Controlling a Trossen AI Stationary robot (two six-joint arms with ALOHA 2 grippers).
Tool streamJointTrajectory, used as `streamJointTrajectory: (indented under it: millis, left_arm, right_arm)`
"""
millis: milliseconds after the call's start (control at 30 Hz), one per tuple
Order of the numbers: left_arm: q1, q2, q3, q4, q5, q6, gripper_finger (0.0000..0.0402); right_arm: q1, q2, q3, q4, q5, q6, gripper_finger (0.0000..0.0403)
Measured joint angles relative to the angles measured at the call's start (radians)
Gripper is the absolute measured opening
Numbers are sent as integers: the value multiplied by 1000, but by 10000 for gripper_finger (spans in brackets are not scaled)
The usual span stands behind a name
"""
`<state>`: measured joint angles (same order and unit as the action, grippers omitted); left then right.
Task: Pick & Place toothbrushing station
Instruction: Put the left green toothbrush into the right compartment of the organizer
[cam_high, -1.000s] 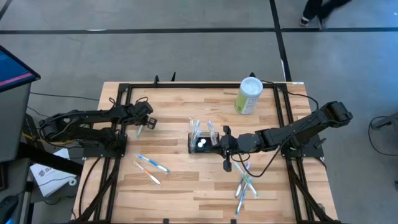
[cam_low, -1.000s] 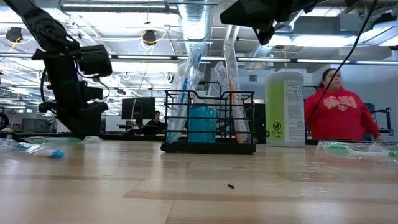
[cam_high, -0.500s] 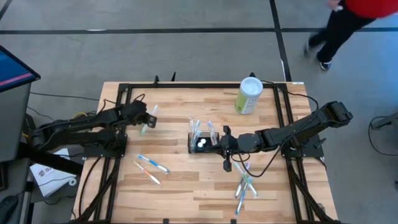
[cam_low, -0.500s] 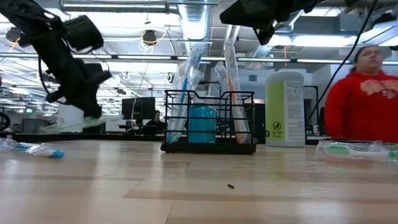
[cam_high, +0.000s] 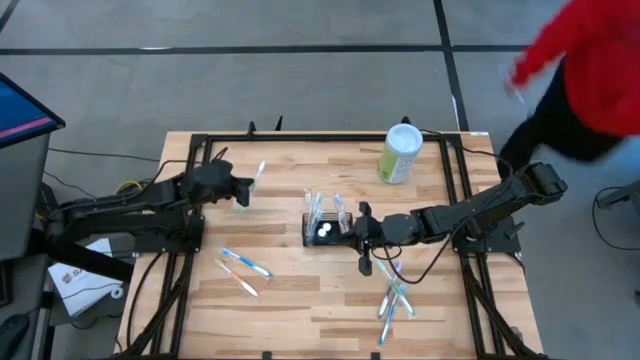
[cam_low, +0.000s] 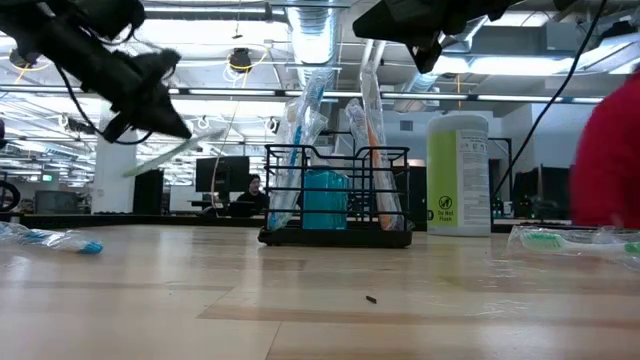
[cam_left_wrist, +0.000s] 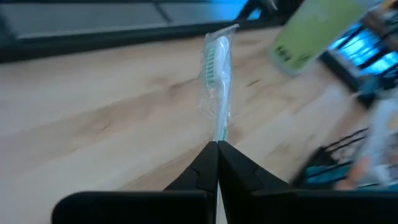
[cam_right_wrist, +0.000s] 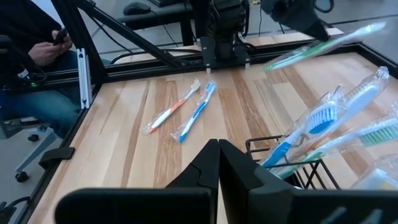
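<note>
Pale, smooth wood-plank table top (cam_high: 300, 290), black wire-mesh metal caddy (cam_low: 336, 195) at centre, glossy clear plastic-wrapped toothbrushes (cam_high: 245, 263) lower left.

Thing: the toothbrushing station (cam_high: 325, 230), a small black wire-mesh caddy (cam_low: 336, 195) with low walls.
Place, high view: just left of the frame's centre, on the wooden table.
Place, low view: centre of the frame, resting flat on the tabletop.
Pose: upright, level, long side across the low view.
Contents: several wrapped toothbrushes stand in it, leaning and reaching well above its walls; a teal item sits in its middle.
Right wrist view: one corner (cam_right_wrist: 292, 163) shows at lower right.
</note>
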<state>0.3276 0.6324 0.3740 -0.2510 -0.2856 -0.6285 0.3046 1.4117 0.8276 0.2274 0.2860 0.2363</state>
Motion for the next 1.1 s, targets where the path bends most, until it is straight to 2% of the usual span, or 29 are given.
streamJointTrajectory:
  millis: [433,867,1100]
  left_arm:
    - [-125,10,0,192,-2,25,0]
    - [-307,17,1,501,2,124,0]
    - [-395,86,2,649,-22,164,0]
  right_arm:
    - [-6,0,0,63,0,1,0]
    - [-17,0,0,181,0,10,0]
    - [-41,0,0,222,0,26,0]
